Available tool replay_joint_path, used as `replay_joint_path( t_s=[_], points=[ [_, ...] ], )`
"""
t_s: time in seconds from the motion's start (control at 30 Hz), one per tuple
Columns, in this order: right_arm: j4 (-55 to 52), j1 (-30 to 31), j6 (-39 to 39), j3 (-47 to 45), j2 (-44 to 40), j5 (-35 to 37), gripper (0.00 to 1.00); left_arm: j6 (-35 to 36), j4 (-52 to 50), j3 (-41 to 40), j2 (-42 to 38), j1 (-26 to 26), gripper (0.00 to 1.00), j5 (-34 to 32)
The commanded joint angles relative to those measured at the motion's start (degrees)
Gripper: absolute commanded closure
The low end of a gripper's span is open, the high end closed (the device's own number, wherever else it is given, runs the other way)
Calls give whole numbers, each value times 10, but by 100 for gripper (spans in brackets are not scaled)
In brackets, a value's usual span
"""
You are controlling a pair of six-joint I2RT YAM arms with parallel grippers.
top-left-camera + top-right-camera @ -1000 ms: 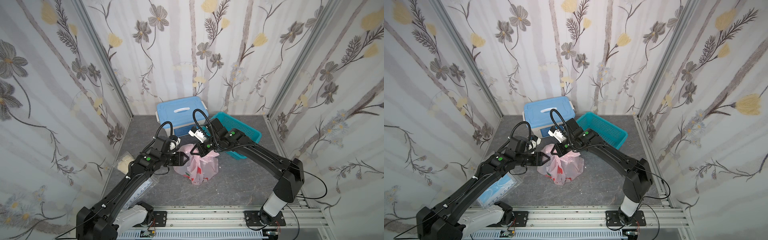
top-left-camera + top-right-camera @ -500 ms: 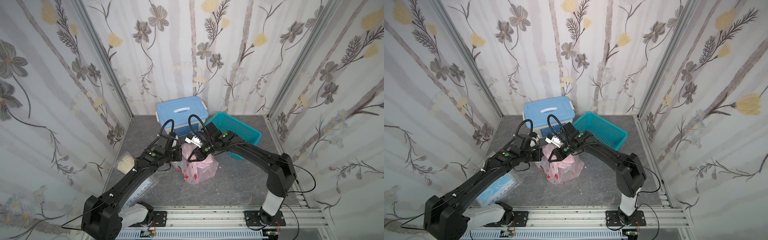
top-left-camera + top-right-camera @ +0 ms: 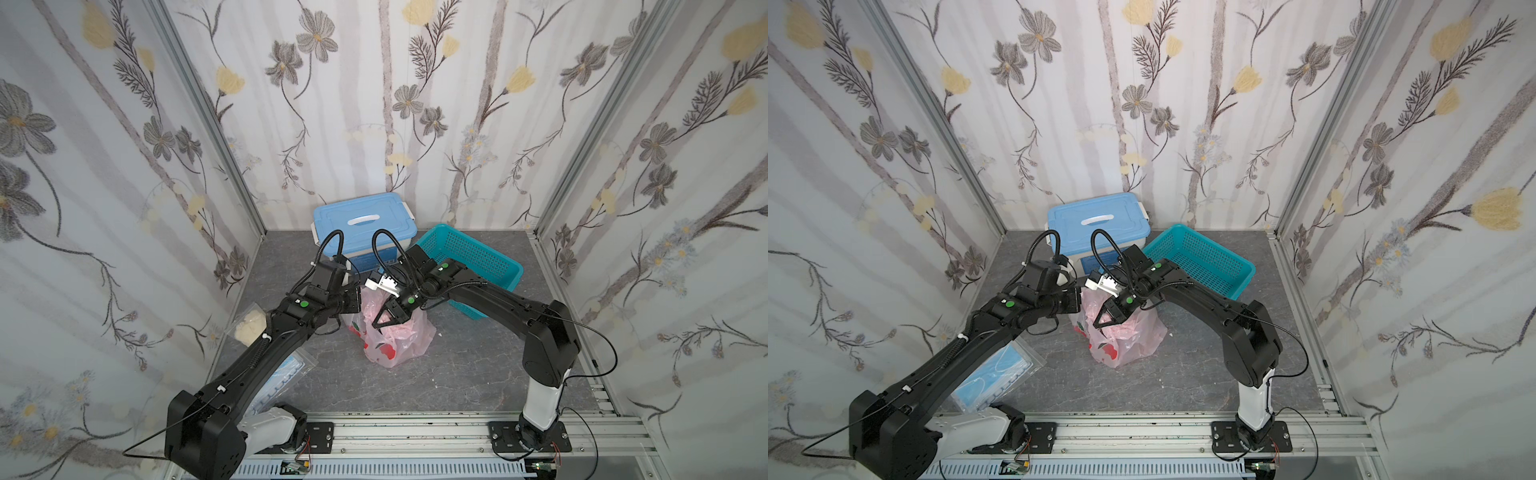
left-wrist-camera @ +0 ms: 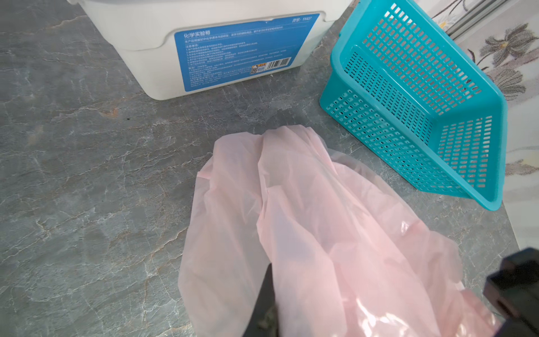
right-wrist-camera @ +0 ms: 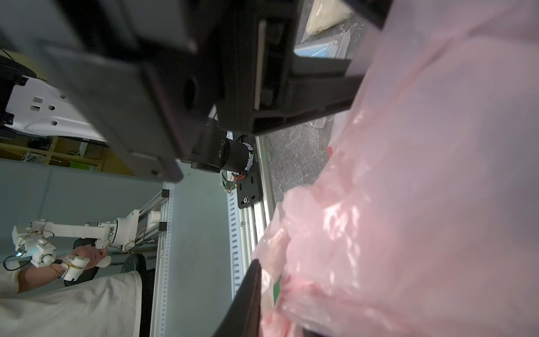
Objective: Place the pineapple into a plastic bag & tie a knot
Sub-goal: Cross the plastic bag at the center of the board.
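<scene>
Left claw point(image 3: 356, 301) is pressed together at the far left of the plastic bag point(image 3: 395, 340). In its wrist view pink film drapes right off it, so we read that as a pinch on the bag's top edge. Right claw point(image 3: 384, 321) is down on the bunched middle of the bag with pink film between its jaws.

The bag itself stands bulging on the worktop point(image 3: 457, 374), mid-scene, just near of the blue-lidded box point(image 3: 361, 220) and left of the teal basket point(image 3: 469, 257). We can't pick out the pineapple through the film, but that bulge suggests it's inside, so loading looks done.

No knot shows anywhere on top, so we judge this to be the tying step, gathering the handles. Next, we'd say, the right claw needs to close on the other handle loop, then the two loops must cross and pull through. Thin film slips and bunches, so each pinch wants a good fold of it, and the bag must not tip.
</scene>
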Motion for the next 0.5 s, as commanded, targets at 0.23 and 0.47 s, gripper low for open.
replay_joint_path(
  t_s=[0.23,0.47],
  points=[
    [3,-3,-20,18,-23,-84,100,12,64,54,64,4,100,63],
    [100,-20,47,16,-39,-122,100,-3,58,43,61,3,67,65]
  ],
)
